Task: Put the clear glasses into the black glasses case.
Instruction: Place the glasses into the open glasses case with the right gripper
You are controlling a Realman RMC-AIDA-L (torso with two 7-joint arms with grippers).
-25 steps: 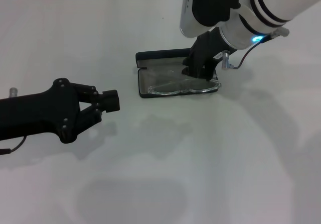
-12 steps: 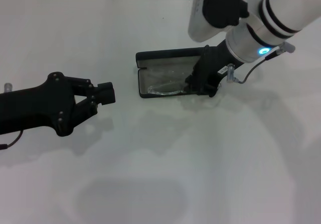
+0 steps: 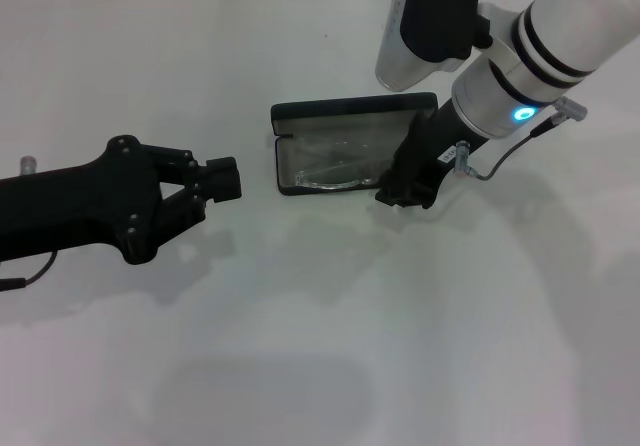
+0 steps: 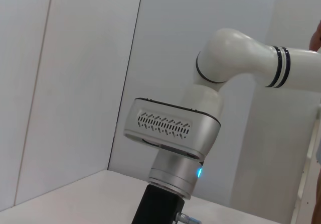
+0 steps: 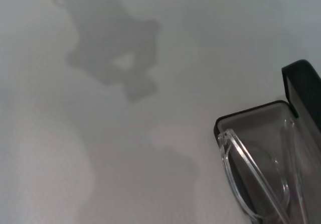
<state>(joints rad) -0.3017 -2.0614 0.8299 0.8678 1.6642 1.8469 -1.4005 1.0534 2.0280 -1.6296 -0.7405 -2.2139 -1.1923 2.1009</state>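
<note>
The black glasses case [image 3: 287, 166] lies open on the white table [image 3: 320, 316], its lid [image 3: 350, 109] folded back on the far side. The clear glasses [image 3: 332, 173] rest inside on the grey lining, lenses toward the near rim. My right gripper [image 3: 403, 194] hangs at the case's right near corner and hides that end of case and glasses. The right wrist view shows the glasses [image 5: 251, 184] lying in the case [image 5: 235, 117], with the lid [image 5: 303, 83] beyond. My left gripper [image 3: 225, 178] hovers shut to the left of the case, apart from it, holding nothing.
The white table runs to a pale wall at the back. The left wrist view shows my white right arm against wall panels. No other objects lie on the table.
My right gripper has drawn back from over the case's right end to its right near corner, leaving the glasses lying in the case. The left gripper shifted slightly, still left of the case.
</note>
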